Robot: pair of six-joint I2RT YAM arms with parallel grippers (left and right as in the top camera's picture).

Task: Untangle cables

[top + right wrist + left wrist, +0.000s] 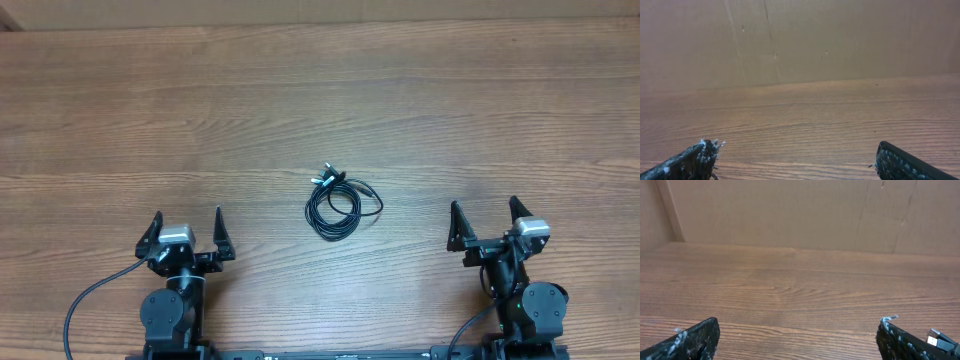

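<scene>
Cables (333,203) lie in one small coil, plug ends bunched at its top, on the middle of the counter (200,100), between the two arms and touched by neither. Left gripper (188,214) and right gripper (484,204) stand wide and empty near the front edge, apparently placed so either can reach in. Bare wood surrounds the coil, and the wall (790,210) at the far edge is well apart, so strands can likely be drawn out sideways.
</scene>
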